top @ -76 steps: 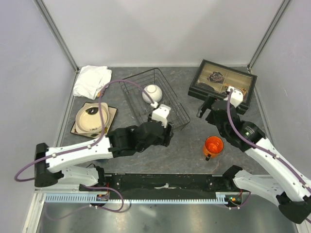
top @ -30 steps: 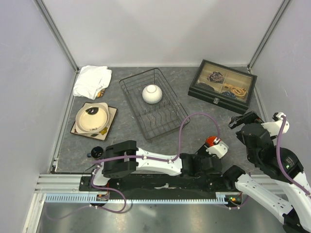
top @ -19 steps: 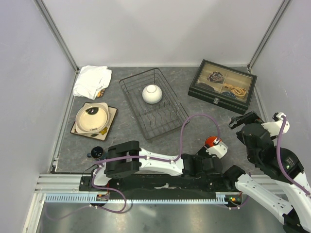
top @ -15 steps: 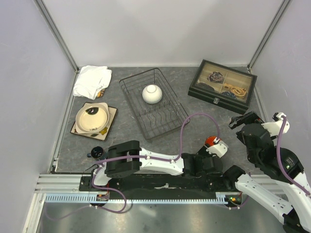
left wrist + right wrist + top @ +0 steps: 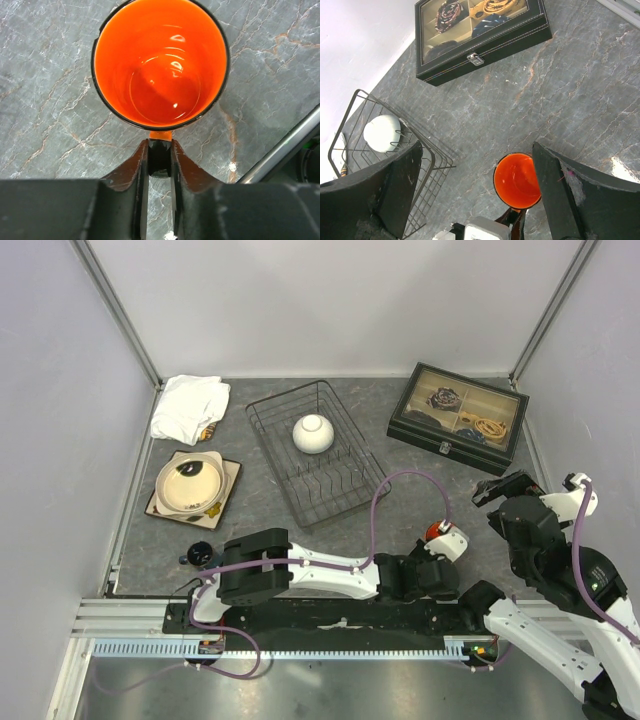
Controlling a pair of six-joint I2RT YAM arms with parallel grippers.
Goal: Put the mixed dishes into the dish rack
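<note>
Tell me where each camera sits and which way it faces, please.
Top external: above and behind, looking down on the rack, bowl and box; left arm and right arm show.
Left wrist: on the left arm, looking straight down into the mug; the left tool is shut on its handle.
Right wrist: held high, looking down at the table; the open right tool frames the view.
Shared: top and right wrist both show mug, rack, bowl, box.

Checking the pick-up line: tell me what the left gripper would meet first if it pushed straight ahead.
The orange mug. Its handle sits between the fingers of the left gripper, which look closed on it, so pushing straight on would press into the mug's outer wall just beyond the handle.
</note>
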